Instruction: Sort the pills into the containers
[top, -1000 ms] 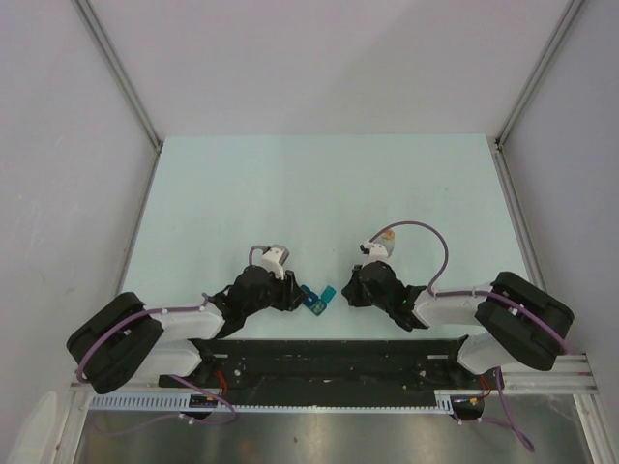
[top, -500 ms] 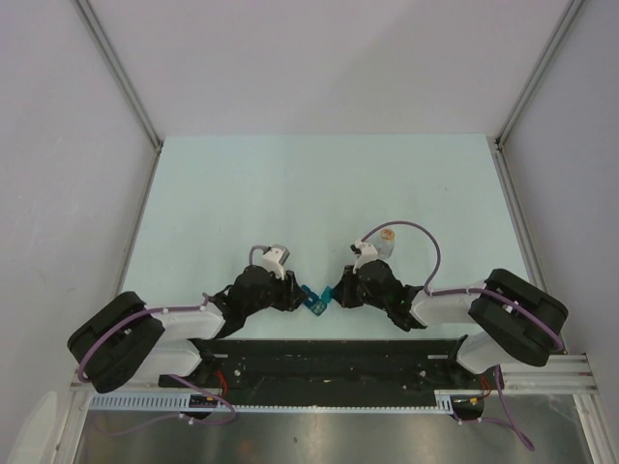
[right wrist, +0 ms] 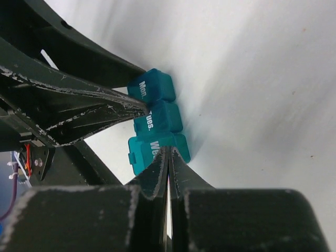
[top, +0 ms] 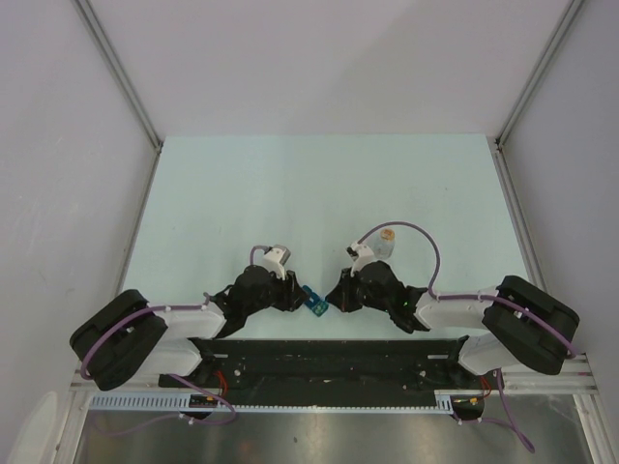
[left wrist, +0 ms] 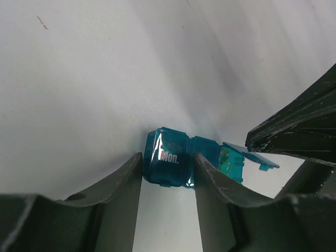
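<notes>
The small blue pill box (top: 315, 304) lies near the table's front edge between both grippers. My left gripper (top: 298, 298) is shut on its "Mon." end (left wrist: 167, 157), one finger against each side. My right gripper (top: 334, 298) is shut, its closed tips (right wrist: 169, 151) resting on the "Wed." lid (right wrist: 152, 149). In the left wrist view that lid (left wrist: 252, 155) stands partly open, and pale shapes, perhaps pills (left wrist: 227, 161), show through the compartment wall. The "Tues." compartment (right wrist: 157, 119) is closed. No loose pills show on the table.
A small clear bottle with a tan top (top: 385, 244) stands just behind the right wrist. The black rail (top: 319, 362) with the arm bases runs along the near edge. Grey walls enclose the pale green table (top: 319, 193).
My right gripper has moved left onto the pill box and now covers the raised lid that stood clear of it before. The left gripper and the box have stayed in place.
</notes>
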